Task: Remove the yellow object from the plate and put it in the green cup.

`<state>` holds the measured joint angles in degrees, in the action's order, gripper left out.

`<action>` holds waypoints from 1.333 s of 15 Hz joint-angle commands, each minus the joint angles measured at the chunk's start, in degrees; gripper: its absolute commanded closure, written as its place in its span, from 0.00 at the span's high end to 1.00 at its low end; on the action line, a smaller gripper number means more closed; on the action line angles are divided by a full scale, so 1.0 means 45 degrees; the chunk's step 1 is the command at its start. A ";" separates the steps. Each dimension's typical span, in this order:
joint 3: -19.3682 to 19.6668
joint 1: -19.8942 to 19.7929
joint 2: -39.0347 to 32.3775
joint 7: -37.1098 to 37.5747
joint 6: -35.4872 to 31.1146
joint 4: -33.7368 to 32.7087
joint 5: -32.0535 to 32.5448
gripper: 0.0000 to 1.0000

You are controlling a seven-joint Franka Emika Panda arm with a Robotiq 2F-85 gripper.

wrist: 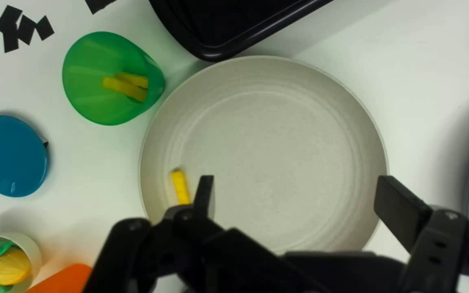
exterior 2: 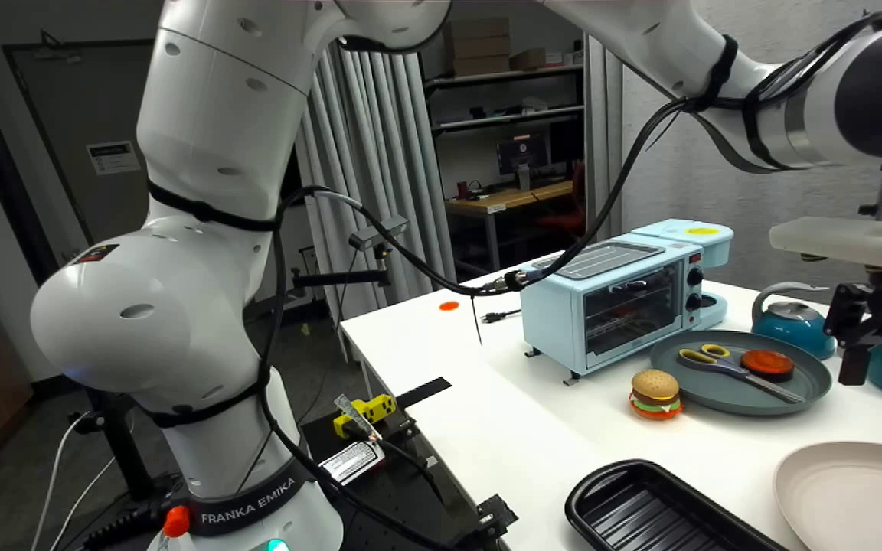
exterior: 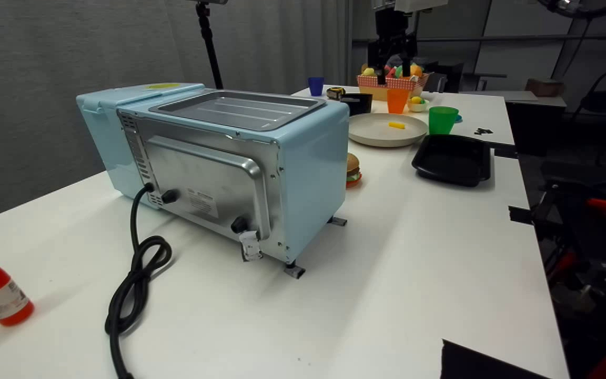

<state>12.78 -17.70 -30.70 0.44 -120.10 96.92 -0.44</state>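
The yellow object (wrist: 180,187) is a small stick lying on the left part of the plate (wrist: 267,142) in the wrist view; it also shows in an exterior view (exterior: 396,125). The plate is round and pale, and partly visible in an exterior view (exterior 2: 862,497). The green cup (wrist: 92,93) stands beside the plate, with yellow sticks inside; it also shows in an exterior view (exterior: 441,121). My gripper (wrist: 295,195) is open and empty above the plate, its left finger just right of the yellow object and hiding its lower end. The gripper also shows high in an exterior view (exterior: 393,75).
A black tray (wrist: 234,51) lies close by the plate and green cup. A blue round item (wrist: 10,154), a small bowl (wrist: 35,254) and an orange cup (wrist: 63,280) are to the left. A blue toaster oven (exterior: 313,184) and a toy burger (exterior 2: 655,394) stand on the table.
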 commanded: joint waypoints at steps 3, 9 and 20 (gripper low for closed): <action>0.0044 -0.0030 -0.0487 0.0310 0.0018 -0.0493 0.0023 1.00; 0.0249 -0.0357 -0.1829 0.0609 -0.0241 -0.1756 -0.0058 1.00; -0.0220 -0.1249 -0.4731 -0.0368 -0.0397 -0.4490 -0.0227 1.00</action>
<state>13.19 -21.37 -47.84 1.46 -121.10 82.03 -0.47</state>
